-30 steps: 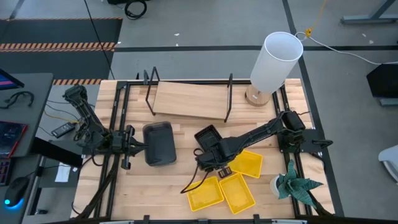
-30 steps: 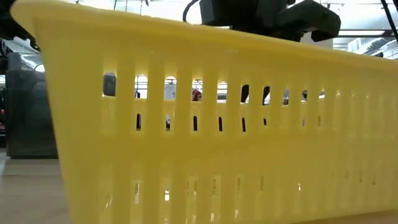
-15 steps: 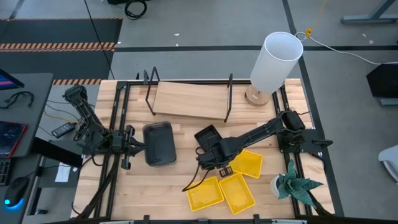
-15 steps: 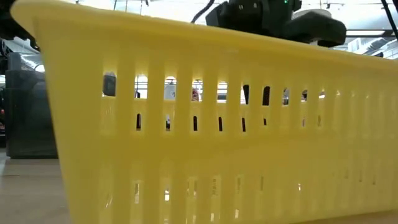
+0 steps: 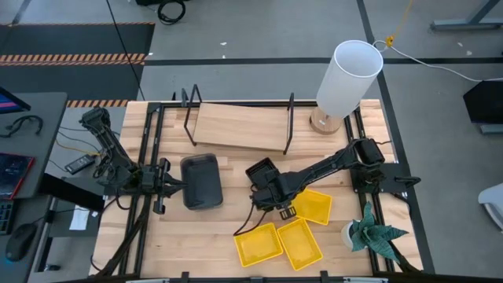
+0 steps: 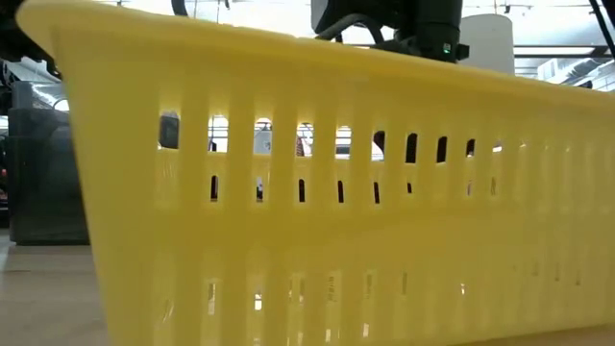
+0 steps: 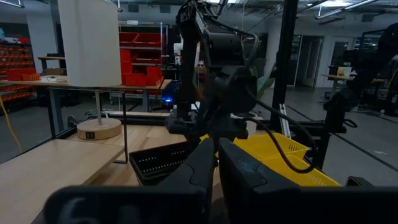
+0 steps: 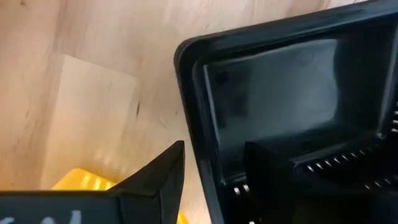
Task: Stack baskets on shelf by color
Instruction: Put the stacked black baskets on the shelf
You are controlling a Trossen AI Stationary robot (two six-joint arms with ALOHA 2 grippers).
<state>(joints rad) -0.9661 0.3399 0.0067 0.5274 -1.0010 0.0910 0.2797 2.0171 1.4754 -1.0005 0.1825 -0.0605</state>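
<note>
- Right gripper [image 5: 263,191] is at mid-bench, straddling the near wall of the black basket [image 5: 262,172]. In the right wrist view one finger [image 8: 152,180] is outside the rim and the other inside, with the rim [image 8: 193,118] between them. Fingers look spread, not yet clenched on it.
- Straddling one wall is probably the way to lift a shallow tray: pinch the rim, carry it flat.
- Black basket sits upright on the bench, mouth up, just in front of the shelf [image 5: 240,126]. Its long axis runs diagonally, not square to the shelf board.
- Shelf board is bare, long axis across the bench, so nothing is stacked yet.
- Grey basket [image 5: 201,181] is left of the black one, long axis front to back.
- Three yellow baskets [image 5: 299,236] are clustered at the front, each skewed differently.
- Left gripper [image 5: 165,186] is parked in the air near the grey basket, not touching it. Its fingers are shut.
</note>
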